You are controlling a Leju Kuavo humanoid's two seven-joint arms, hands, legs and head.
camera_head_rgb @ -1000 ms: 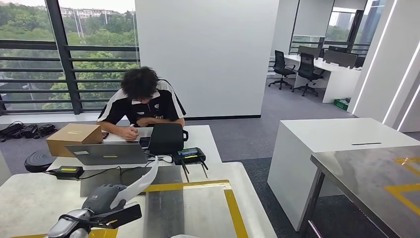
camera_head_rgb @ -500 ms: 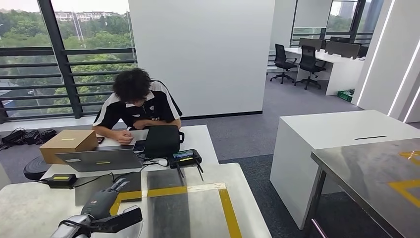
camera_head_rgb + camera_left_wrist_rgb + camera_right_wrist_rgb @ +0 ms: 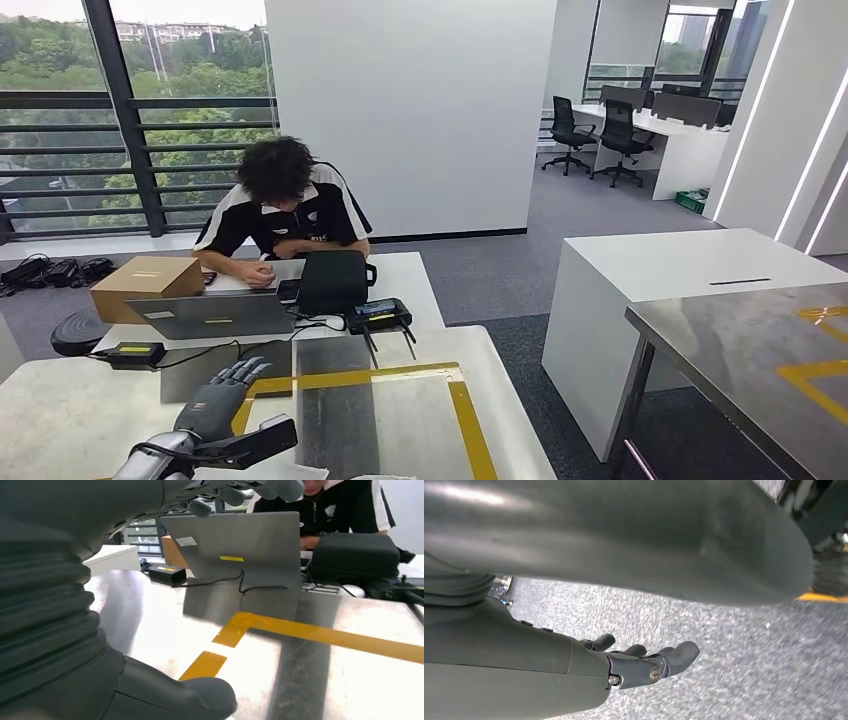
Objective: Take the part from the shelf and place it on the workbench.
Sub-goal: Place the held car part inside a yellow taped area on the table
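My left hand (image 3: 214, 411) hovers low over the steel workbench (image 3: 400, 430), fingers spread, thumb held apart, nothing in it. A white piece, seemingly the part (image 3: 262, 472), lies on the bench just under the hand at the picture's lower edge, mostly cut off. In the left wrist view the left hand (image 3: 75, 540) has its fingertips (image 3: 225, 494) and thumb (image 3: 180, 699) wide apart above the workbench (image 3: 325, 680). My right hand (image 3: 639, 662) hangs beside my body over grey carpet, fingers loosely out and empty.
Yellow tape (image 3: 360, 378) marks a rectangle on the bench. Behind it a person (image 3: 285, 205) sits at a white desk with a laptop (image 3: 215, 313), black bag (image 3: 335, 280), cardboard box (image 3: 145, 280) and power adapter (image 3: 135, 352). A second steel bench (image 3: 760, 360) stands right.
One second ago my left hand held a white curved part above the bench. Now the hand is empty with fingers spread, and a white piece lies below it. The camera shifted slightly.
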